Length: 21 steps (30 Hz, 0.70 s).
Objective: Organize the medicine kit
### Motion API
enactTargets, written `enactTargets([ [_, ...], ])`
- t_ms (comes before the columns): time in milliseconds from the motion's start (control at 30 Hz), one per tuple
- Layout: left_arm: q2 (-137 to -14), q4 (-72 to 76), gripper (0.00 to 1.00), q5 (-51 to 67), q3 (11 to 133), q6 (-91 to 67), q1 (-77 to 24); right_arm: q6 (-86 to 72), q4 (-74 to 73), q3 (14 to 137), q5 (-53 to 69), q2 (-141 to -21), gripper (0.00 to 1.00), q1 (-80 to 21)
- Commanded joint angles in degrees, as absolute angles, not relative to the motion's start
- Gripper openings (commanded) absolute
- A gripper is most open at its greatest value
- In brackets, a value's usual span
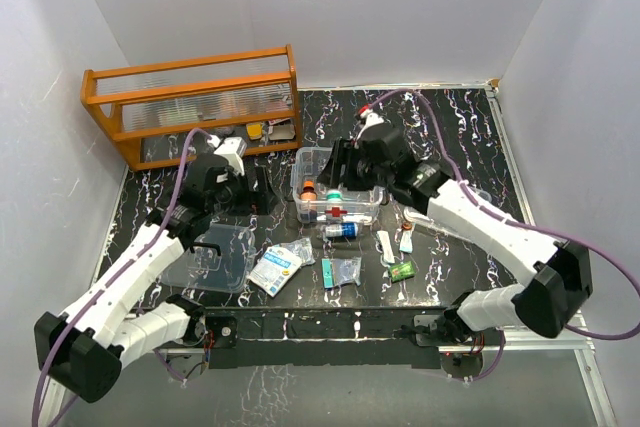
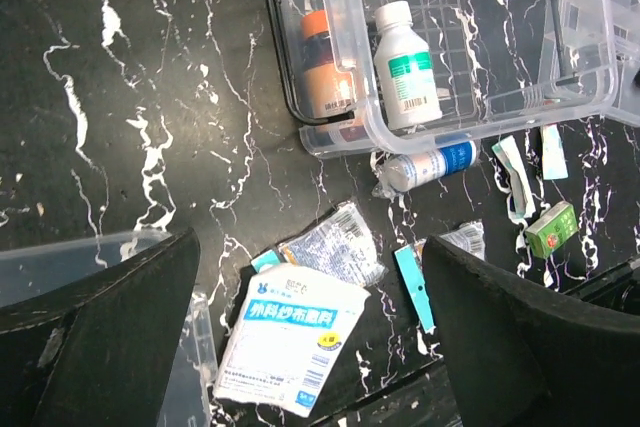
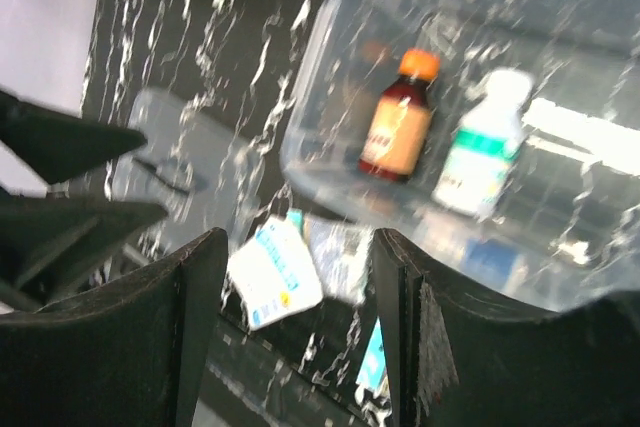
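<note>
The medicine kit [image 1: 340, 209] is a clear box at mid-table. A brown bottle [image 1: 308, 191] and a white bottle [image 1: 334, 195] stand inside it. Its clear lid [image 1: 215, 257] lies flat to the left. My left gripper [image 1: 256, 191] hovers left of the box, open and empty. In the left wrist view the left gripper [image 2: 310, 242] hangs over a white gauze packet [image 2: 290, 337], with the kit [image 2: 480, 97] beyond. My right gripper [image 1: 345, 160] is above the box's far side. The right wrist view, blurred, shows the right gripper [image 3: 300, 237] open with nothing in it, and the kit [image 3: 330, 107] below.
Loose items lie in front of the box: a gauze packet [image 1: 275, 269], a foil packet [image 1: 342, 270], a blue-labelled vial [image 1: 342, 230], white strips [image 1: 386, 245] and a small green box [image 1: 402, 270]. An orange wooden rack [image 1: 195, 102] stands at the back left. White walls enclose the table.
</note>
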State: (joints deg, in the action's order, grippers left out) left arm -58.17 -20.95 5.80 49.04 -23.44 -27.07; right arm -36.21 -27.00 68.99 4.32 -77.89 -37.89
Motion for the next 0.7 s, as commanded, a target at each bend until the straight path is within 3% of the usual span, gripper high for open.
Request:
enactTargets([
  [0, -52.25, -27.47, 0.91, 0.76, 50.52, -26.94, -26.82, -41.16, -24.75, 64.31, 0.14, -73.37, 0.58, -45.25],
  [300, -45.29, -30.14, 0.91, -7.14, 55.31, -28.29, -26.81, -55.47, -18.53, 50.87, -13.33, -68.75, 0.57, -60.5],
  [667, -40.61, -32.65, 0.92, -9.56, 57.01, -28.91, -26.81, -66.6, -13.88, 45.65, -18.13, -78.15, 0.58, -66.96],
])
